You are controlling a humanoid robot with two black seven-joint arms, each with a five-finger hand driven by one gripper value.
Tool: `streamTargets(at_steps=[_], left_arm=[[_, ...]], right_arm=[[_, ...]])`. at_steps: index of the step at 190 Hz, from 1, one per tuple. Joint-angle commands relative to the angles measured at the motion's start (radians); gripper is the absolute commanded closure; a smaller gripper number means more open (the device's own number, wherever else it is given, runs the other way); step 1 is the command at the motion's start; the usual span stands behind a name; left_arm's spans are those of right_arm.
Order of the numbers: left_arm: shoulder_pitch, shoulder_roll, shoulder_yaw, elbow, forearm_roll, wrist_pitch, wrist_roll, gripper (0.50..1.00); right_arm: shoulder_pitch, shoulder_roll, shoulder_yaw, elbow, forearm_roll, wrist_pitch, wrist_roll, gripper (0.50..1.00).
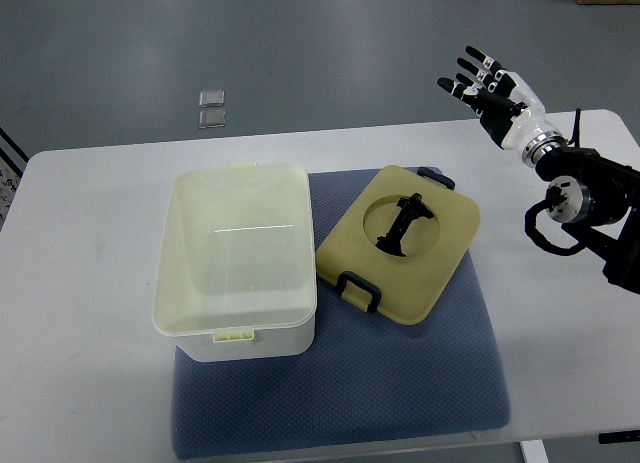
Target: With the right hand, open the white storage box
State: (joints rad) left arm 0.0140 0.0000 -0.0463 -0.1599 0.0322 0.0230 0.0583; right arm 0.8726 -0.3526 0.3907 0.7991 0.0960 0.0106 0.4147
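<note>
White storage box (236,266) sits open on left part of blue mat (400,383), mat lying on white worktop (80,283) — inside looks empty. Yellowish lid (400,243) with dark handle lies flat on mat just right of box, its edge touching box side. Right hand (487,87) raised beyond worktop's far right corner, fingers spread, holding nothing — well apart from lid. Two small clear squares (211,109) on floor beyond.

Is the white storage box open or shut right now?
Open. The white storage box shows its bare inside from above, and its yellowish lid lies beside it on the blue mat.
</note>
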Motion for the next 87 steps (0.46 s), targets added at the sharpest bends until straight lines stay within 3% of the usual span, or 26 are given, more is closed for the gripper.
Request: streamTargets(at_steps=[1,32,54,87], left_arm=[[0.000,0.000,0.000,-0.001,0.000,0.000,0.000,0.500],[0.001,0.000,0.002,0.002,0.000,0.000,0.000,0.500],[0.000,0.000,0.003,0.000,0.000,0.000,0.000,0.500],[0.001,0.000,0.000,-0.009,0.002,-0.002,0.000,0.500]], right_arm=[[-0.030,0.046,0.053,-0.001,-0.001,-0.001,0.039,0.570],[-0.078,0.069,0.157,-0.003,-0.007,-0.007,0.065,0.570],[-0.084,0.073,0.158,-0.008,-0.016,-0.061,0.067,0.570],[-0.087,0.093,0.157,-0.008,-0.019,-0.067,0.067,0.570]])
